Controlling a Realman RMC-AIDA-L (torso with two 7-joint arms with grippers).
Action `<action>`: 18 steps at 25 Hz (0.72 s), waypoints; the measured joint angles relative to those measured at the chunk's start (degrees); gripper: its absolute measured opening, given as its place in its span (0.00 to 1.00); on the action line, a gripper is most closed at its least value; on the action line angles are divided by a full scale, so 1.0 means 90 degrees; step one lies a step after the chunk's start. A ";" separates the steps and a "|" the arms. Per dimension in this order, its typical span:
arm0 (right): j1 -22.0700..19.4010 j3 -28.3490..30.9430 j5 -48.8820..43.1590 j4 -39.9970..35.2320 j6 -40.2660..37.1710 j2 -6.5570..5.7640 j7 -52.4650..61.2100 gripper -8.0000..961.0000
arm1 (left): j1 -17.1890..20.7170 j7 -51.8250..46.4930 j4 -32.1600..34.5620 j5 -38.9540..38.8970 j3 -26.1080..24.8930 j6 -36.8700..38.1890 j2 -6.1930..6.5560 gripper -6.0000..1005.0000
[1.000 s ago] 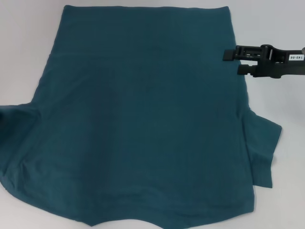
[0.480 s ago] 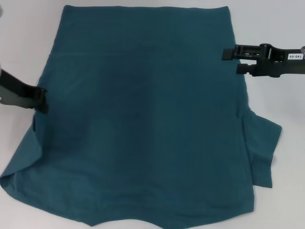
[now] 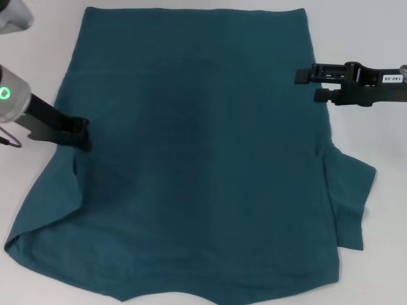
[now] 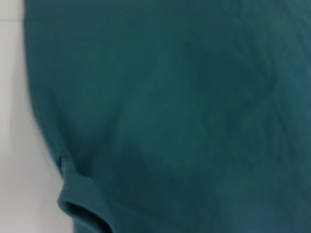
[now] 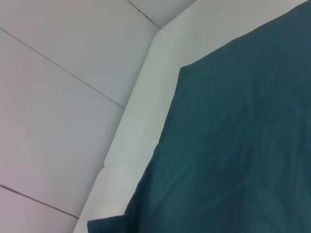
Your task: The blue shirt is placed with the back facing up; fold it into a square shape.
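Blue shirt (image 3: 197,159) is lying back-up on the counter (image 3: 38,38). Left tool (image 3: 81,133) is gripping its left edge, fingers pinched on cloth. Right tool (image 3: 308,82) is hovering fully open over the right edge, holding nothing. Advice: grab both edges level, fold inward evenly.

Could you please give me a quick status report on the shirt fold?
Left gripper over shirt's left edge, side flap partly folded in. Right gripper open over right edge. Blue shirt mostly flat. Nothing obstructing.
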 joint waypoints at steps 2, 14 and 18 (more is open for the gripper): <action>0.0000 0.0000 -0.0002 0.0011 0.0007 0.0000 -0.0009 0.98 | -0.0026 0.0463 -0.0019 -0.0148 -0.0001 0.0034 -0.0058 0.02; -0.0086 -0.0310 -0.0023 -0.0046 -0.0006 -0.0091 -0.0673 0.98 | 0.0862 0.1915 0.1079 -0.1317 -0.0175 0.0288 -0.0387 0.30; -0.0114 -0.0655 -0.0024 -0.0051 -0.0097 -0.0192 -0.0838 0.98 | 0.1781 0.3601 0.1401 -0.2926 -0.0227 0.0803 -0.0470 0.45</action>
